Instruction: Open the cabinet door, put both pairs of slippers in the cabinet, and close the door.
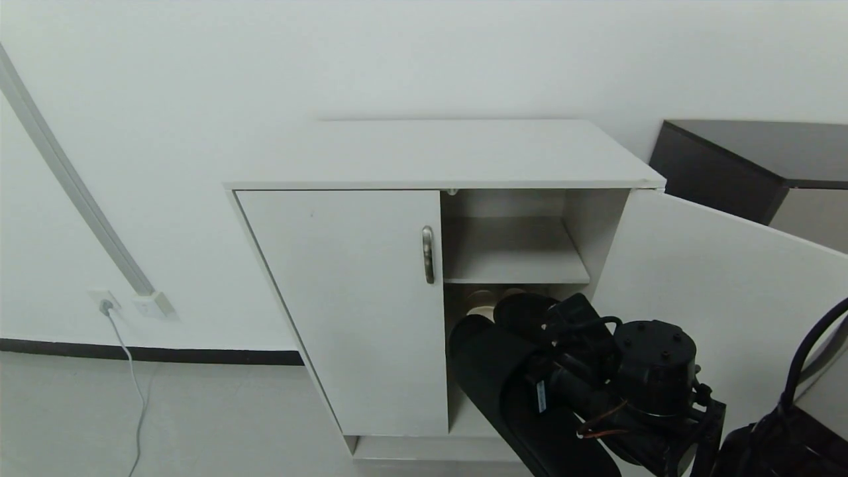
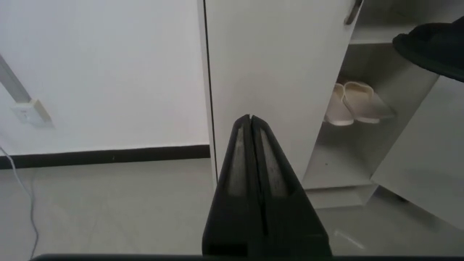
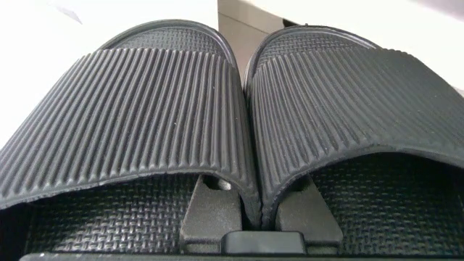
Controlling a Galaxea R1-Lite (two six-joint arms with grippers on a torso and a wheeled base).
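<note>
Right, my right claw (image 3: 259,212) is clamped on the black slippers (image 1: 510,377). Its two fingers (image 3: 210,217) pinch the inner edges of the pair together, so the ribbed straps sit side by side, touching. I hold the pair tilted in front of the open right half of the cabinet (image 1: 450,152), toes pointing towards the opening, at about the height of the lower compartment. The toes are near the front edge, but I cannot tell whether they have crossed it.

The right door (image 1: 715,285) is swung wide open, out to the right of my arm. The left door (image 1: 344,298) is shut, with its metal handle (image 1: 428,254) upright along the inner edge. Inside the open half, the upper shelf (image 1: 510,252) runs across above the slippers I hold.

The beige slippers (image 2: 359,101) lie side by side on the lower shelf inside the cabinet, behind the black pair.

My left claw (image 2: 250,127) has its fingers pressed flat together and holds nothing. It hangs above the floor (image 2: 109,210), out in front of the shut left door.

A wall socket (image 1: 106,306) with a cable sits low on the wall, well to the left of the cabinet.
</note>
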